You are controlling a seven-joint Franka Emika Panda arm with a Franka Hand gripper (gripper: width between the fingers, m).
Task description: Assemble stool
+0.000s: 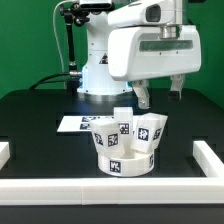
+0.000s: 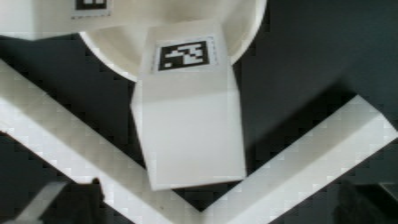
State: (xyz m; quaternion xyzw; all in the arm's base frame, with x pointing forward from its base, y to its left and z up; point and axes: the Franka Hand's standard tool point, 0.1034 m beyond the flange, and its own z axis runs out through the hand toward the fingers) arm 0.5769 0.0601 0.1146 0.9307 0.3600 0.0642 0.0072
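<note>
- A white robot arm stands at the back of a black bench (image 1: 40, 110), seen from the exterior view against a green backdrop.
- The arm's hand (image 1: 160, 93) hangs above the bench with its two fingers (image 1: 143, 95) spread wide apart; nothing sits between them and they touch nothing.
- Just below and in front of the hand, near the middle of the bench, stands the stool (image 1: 124, 145), white plastic with black-and-white square tags.
- Its round seat (image 1: 122, 160) rests on the bench, and several blocky legs (image 1: 150, 130) stand up from it, leaning slightly outward.
- A flat white marker board (image 1: 72, 123) lies on the bench just behind the stool, toward the exterior view's left.
- Long white border rails (image 1: 120, 189) run along the front and sides of the bench.
- In the wrist view, taken from close above, one leg (image 2: 187, 130) fills the centre as a long white block running out from the curved edge of the seat (image 2: 134, 50).
- A square tag (image 2: 185, 54) shows where that leg meets the seat.
- Pale blurred bars cross the corners of the wrist view; I cannot tell what they are.
</note>
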